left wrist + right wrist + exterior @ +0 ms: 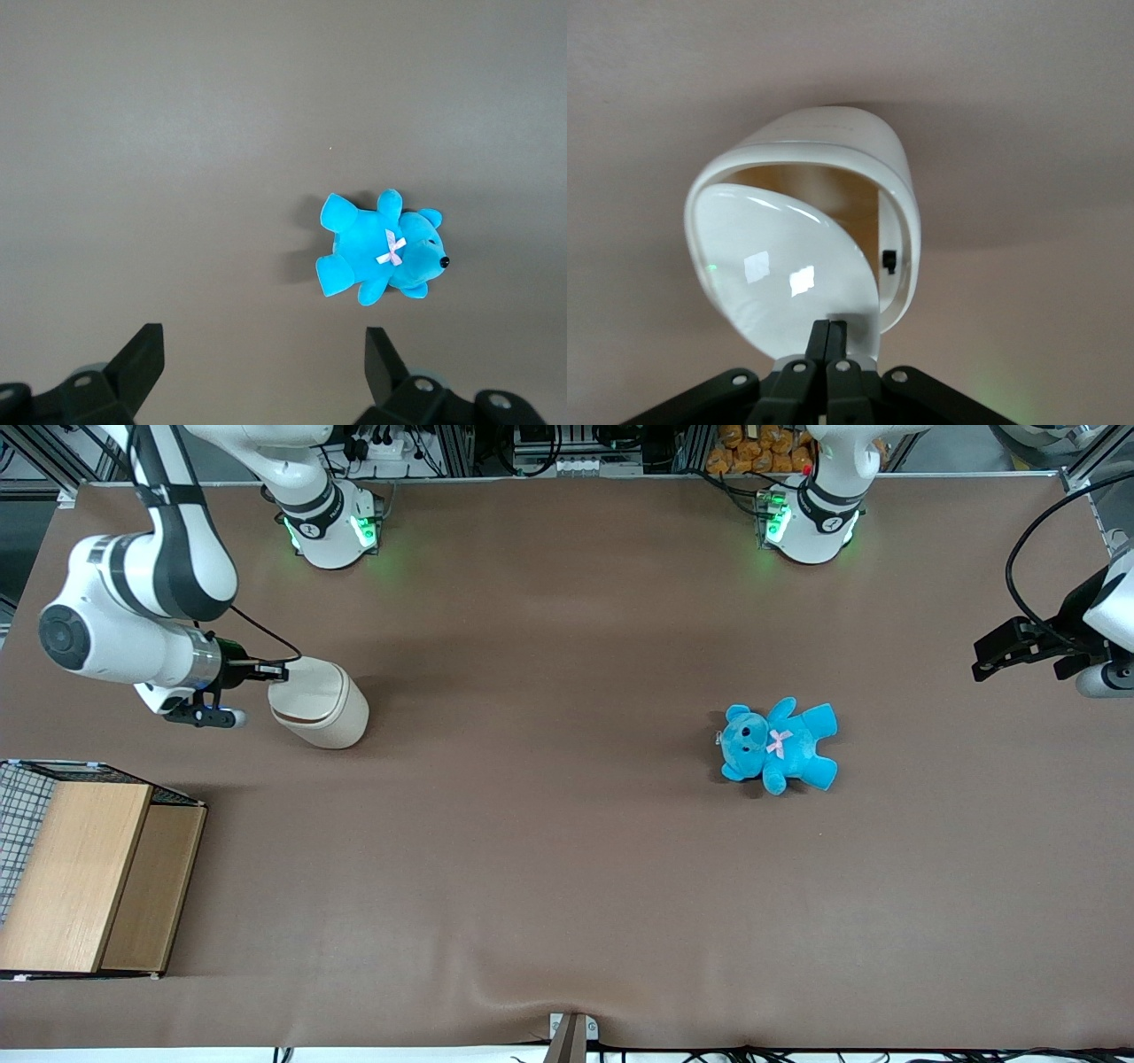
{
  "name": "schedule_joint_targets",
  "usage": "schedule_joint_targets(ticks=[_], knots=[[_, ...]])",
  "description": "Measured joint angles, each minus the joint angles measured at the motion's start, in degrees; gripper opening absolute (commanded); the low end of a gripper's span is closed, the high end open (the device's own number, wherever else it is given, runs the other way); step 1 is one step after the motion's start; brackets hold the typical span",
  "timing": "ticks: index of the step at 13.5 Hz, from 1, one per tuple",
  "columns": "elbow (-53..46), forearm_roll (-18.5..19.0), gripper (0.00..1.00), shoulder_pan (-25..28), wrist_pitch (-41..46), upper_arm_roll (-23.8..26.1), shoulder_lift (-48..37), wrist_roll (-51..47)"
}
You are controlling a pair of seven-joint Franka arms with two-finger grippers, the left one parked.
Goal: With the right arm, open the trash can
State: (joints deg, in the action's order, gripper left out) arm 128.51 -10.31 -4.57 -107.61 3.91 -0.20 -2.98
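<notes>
Brown table (pixel 567 868); gripper (pixel 276 672) pressed together at trash can (pixel 332 713) lid.

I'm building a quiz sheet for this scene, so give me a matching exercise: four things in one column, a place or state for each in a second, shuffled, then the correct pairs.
Things:
1. trash can
2. gripper
3. teddy bear
4. wooden box

Places or states:
A. lying on the bare mat toward the parked arm's end of the table
B. fingers together, pressed at the edge of the lid
C. nearer to the front camera than the trash can, at the table's edge
D. lid tipped partly open, inside showing

Pairs: 1-D, 2-B, 3-A, 4-C
</notes>
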Motion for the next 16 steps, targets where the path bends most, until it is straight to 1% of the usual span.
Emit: schedule_joint_targets(ticks=[1, 2, 3, 4, 5, 6, 7, 9, 11, 13, 16], knots=[[-1.1, -0.1, 0.0, 0.7, 1.2, 0.1, 0.0, -1.2], [-2.1, -0.1, 0.06, 1.7, 2.3, 0.1, 0.0, -2.8], [-3.3, -0.1, 0.17, 2.9, 3.9, 0.3, 0.0, -4.7], [-5.1, -0.1, 0.45, 4.0, 6.0, 0.3, 0.0, -6.6], [-7.2, -0.2, 0.77, 5.0, 8.4, 0.4, 0.0, -8.3], [-9.6, -0.2, 0.94, 5.8, 10.9, 0.5, 0.0, -10.0], [-12.0, -0.2, 1.0, 6.5, 13.2, 0.5, 0.0, -11.4], [-16.4, -0.2, 1.0, 7.2, 16.6, 0.5, 0.0, -13.7], [-19.9, -0.1, 1.0, 7.0, 17.9, 0.0, 0.0, -13.5], [-23.5, 0.1, 1.0, 5.5, 19.4, -0.6, 0.0, -12.6], [-29.0, 0.7, 1.0, 1.2, 22.3, -1.0, 0.2, -10.4]])
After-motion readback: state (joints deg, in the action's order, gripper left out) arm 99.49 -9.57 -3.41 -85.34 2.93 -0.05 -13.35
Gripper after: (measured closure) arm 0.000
